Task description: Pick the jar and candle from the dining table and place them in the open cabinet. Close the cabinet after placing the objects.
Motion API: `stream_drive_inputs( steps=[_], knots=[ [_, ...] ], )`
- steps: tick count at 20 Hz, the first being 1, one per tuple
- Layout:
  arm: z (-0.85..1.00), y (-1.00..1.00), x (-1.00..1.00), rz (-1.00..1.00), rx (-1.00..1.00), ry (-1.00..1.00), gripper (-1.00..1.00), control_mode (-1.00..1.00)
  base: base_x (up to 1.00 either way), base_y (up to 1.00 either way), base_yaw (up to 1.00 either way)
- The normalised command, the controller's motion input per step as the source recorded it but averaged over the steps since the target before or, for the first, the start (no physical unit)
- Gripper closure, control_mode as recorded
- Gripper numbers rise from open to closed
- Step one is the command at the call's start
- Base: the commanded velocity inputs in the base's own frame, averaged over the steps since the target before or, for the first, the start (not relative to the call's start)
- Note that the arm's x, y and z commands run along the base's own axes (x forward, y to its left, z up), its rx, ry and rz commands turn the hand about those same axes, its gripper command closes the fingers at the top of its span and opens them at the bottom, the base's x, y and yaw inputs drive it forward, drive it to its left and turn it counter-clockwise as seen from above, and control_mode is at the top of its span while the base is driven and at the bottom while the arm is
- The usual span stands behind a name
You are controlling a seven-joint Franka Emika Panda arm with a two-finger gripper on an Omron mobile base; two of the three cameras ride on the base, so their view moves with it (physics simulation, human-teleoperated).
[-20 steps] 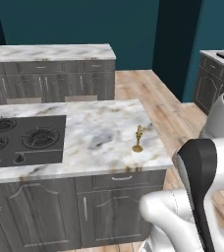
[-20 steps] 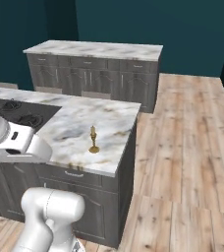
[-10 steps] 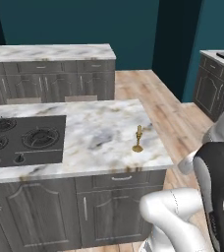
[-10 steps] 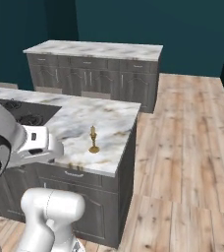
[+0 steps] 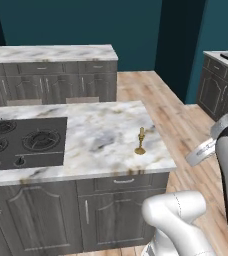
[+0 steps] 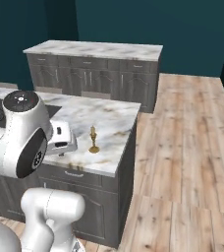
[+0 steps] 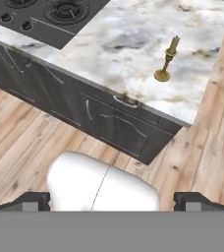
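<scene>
Marble, white with grey veining, tops the dining table [image 5: 101, 135], which has a black gas cooktop [image 5: 23, 142] set into its left part as the left base view shows it. Dark grey panelled doors and a drawer with a small silver pull make up its near face.

Candle [image 5: 140, 141]: upright on the marble in its small brass holder, near the table's right end and toward the front edge, well apart from the cooktop. Same position confirmed in the right base view [image 6: 93, 140] and in the hand view [image 7: 167, 60], where it stands above the drawer pull [image 7: 125, 101]. Nothing touches it.

Gripper [image 7: 112, 201]: the two dark fingertips [image 7: 29, 201] sit at the far left and far right of the hand view's lower edge, spread wide, nothing between them. The hand looks down over the table's front corner and the wooden plank floor [image 7: 30, 142] (the candle is far ahead of the fingertips, no contact).

Arm: in the right base view a white link with a dark joint cap sits low at the left, level with the table's near edge; in the left base view the arm rises at the right edge, beside the table's end.

Background: a second marble counter [image 5: 48, 52] on grey base cabinets stands behind the table against a teal wall [image 5: 81, 22]. Jar: could not locate it in these views.
</scene>
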Motion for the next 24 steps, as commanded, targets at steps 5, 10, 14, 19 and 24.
stream_drive_inputs(
  steps=[5,10,14,19,24],
  knots=[
    [-0.01,-0.01,0.39,0.09,0.1,0.01,-1.0,-1.0,0.0,0.0,0.0],
    [-0.15,0.0,0.36,0.11,0.07,0.03,-1.0,-1.0,0.0,0.0,0.0],
    [-0.31,0.0,0.29,0.12,0.09,0.05,-1.0,-1.0,0.0,0.0,0.0],
    [-0.32,-0.03,0.29,0.12,0.09,0.07,-1.0,-1.0,0.0,0.0,0.0],
    [-0.13,-0.01,0.31,0.11,0.07,0.02,-1.0,-1.0,0.0,0.0,0.0]
  ],
)
